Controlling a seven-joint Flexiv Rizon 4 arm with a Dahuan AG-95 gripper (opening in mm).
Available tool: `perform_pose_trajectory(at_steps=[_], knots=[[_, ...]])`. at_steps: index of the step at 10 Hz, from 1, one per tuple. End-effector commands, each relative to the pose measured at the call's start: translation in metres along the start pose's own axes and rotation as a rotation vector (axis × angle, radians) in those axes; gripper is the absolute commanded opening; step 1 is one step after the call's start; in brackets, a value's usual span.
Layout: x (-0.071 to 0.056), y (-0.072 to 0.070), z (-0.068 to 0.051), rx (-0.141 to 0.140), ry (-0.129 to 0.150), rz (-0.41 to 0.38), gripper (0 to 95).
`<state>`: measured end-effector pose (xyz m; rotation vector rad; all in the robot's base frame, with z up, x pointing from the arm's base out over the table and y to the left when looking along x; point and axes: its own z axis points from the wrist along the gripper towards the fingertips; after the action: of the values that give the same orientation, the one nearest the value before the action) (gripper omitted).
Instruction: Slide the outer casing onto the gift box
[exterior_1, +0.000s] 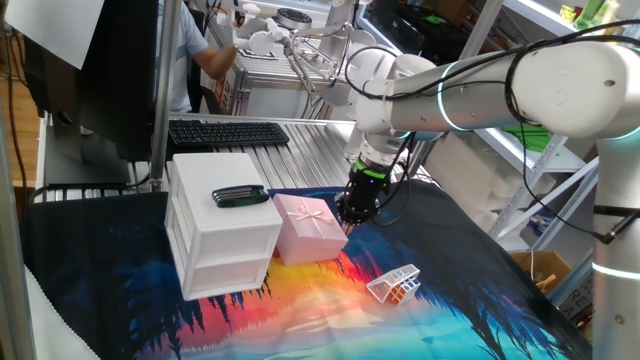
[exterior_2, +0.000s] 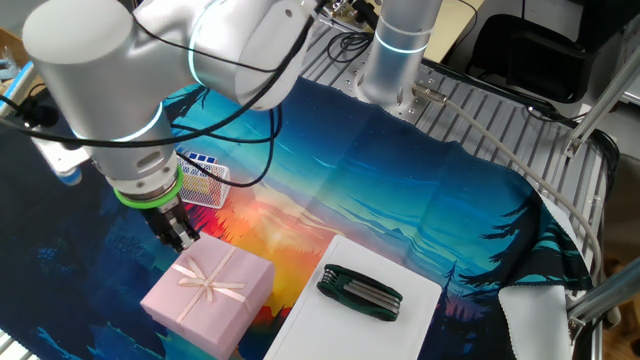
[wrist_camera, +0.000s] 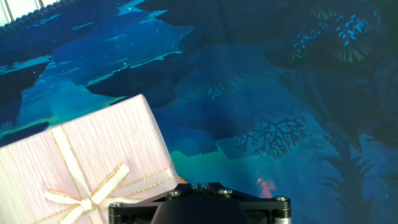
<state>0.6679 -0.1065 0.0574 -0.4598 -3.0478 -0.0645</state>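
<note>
The outer casing (exterior_1: 310, 225) is a pale pink square sleeve with a gold bow mark on top. It lies flat on the printed cloth against the white drawer cabinet (exterior_1: 220, 240). It also shows in the other fixed view (exterior_2: 210, 288) and at the lower left of the hand view (wrist_camera: 81, 168). My gripper (exterior_1: 350, 218) hangs low beside the casing's far edge, next to its corner (exterior_2: 180, 235), with the fingers close together and nothing in them. The gift box's inner tray does not show on its own in any view. The hand view shows the gripper body (wrist_camera: 199, 208), the casing and the cloth.
A dark folding tool (exterior_1: 240, 196) lies on top of the cabinet. A white mesh basket (exterior_1: 395, 285) lies on the cloth nearer the front. A keyboard (exterior_1: 228, 132) sits behind the cabinet on the metal table. A person stands at the back.
</note>
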Motion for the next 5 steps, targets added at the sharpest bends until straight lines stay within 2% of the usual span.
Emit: perform_pose_trajectory(at_steps=[1, 5], knots=[[-0.0021, 0.0014, 0.001, 0.003, -0.007, 0.01, 0.0], [0.0031, 0.0055, -0.0017, 0.015, -0.008, 0.026, 0.0]])
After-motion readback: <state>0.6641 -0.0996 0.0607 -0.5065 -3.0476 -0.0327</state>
